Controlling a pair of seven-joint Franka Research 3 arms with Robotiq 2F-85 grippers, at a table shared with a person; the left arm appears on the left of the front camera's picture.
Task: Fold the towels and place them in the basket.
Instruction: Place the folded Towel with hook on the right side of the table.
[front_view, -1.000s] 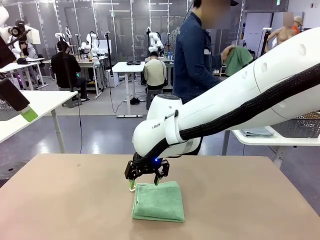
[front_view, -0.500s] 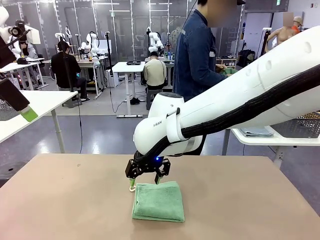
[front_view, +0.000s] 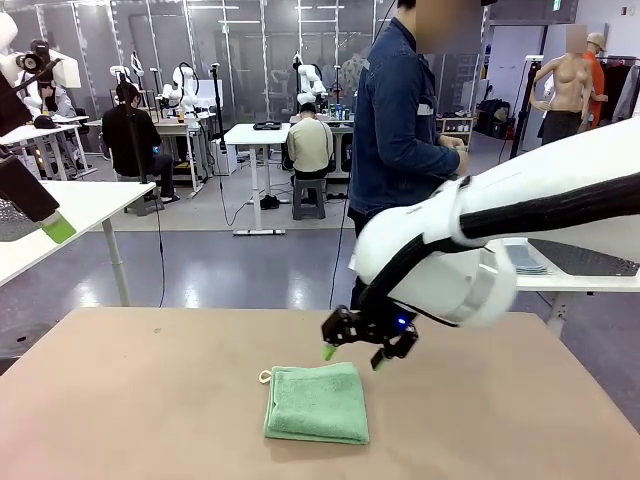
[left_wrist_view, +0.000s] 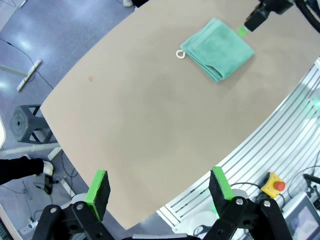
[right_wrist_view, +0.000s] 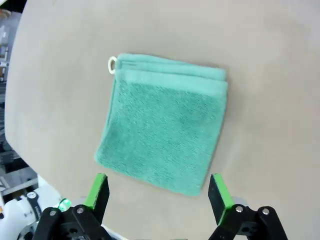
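Beige table carries a folded mint towel; right claw above it and left claw both gape empty.

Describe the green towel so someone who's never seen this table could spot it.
Start at the tan table before the robot. Near its middle lies a towel folded into a flat square. Mint green terry and a tiny white loop at one corner set it apart from the black right end effector nearby.
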